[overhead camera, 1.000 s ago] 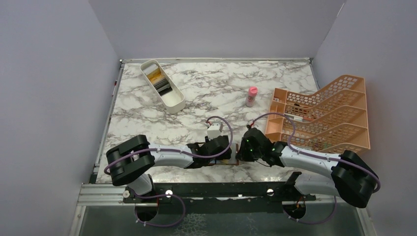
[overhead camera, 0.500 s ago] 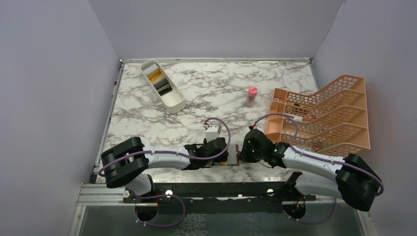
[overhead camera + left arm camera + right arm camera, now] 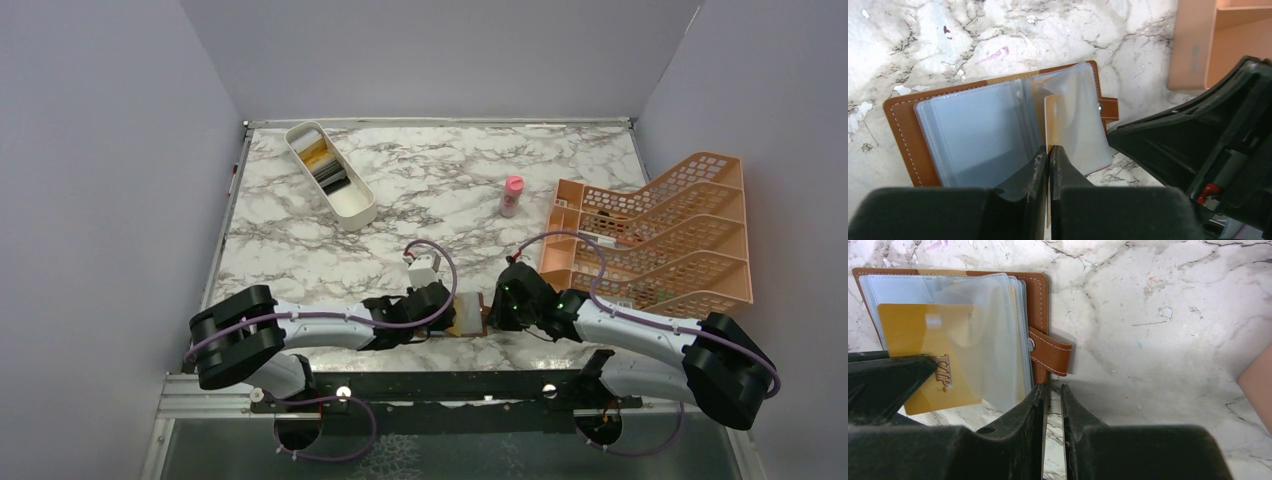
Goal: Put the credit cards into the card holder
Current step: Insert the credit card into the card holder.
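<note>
The gold credit card (image 3: 923, 355) sits part-way inside a clear sleeve (image 3: 1083, 115) of the card holder (image 3: 900, 130), which lies open on the marble table (image 3: 420, 190). My left gripper (image 3: 1049, 162), at the holder's left, pinches the card's outer edge (insertion under way, I judge). My right gripper (image 3: 1051, 400), beside the holder's strap (image 3: 1050, 357), shows a slim gap; I cannot tell whether it nips the cover. Next I need a straight push deeper into the sleeve.
</note>
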`<move>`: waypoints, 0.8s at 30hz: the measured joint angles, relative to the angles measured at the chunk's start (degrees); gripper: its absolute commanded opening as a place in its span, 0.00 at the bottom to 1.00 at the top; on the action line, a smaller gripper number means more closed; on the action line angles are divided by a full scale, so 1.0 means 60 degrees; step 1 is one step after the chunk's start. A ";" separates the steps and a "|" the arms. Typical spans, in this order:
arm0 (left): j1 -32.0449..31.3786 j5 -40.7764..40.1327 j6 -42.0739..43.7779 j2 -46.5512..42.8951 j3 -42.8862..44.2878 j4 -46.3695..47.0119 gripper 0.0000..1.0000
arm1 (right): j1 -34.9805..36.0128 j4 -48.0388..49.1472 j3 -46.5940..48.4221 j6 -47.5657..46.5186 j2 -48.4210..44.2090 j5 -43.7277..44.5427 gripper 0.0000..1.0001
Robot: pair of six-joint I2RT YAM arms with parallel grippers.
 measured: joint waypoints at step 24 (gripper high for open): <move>0.0262 -0.0295 -0.1461 0.0073 -0.0805 0.1541 0.10 | -0.0004 0.0550 -0.0284 -0.0113 -0.0087 -0.0331 0.21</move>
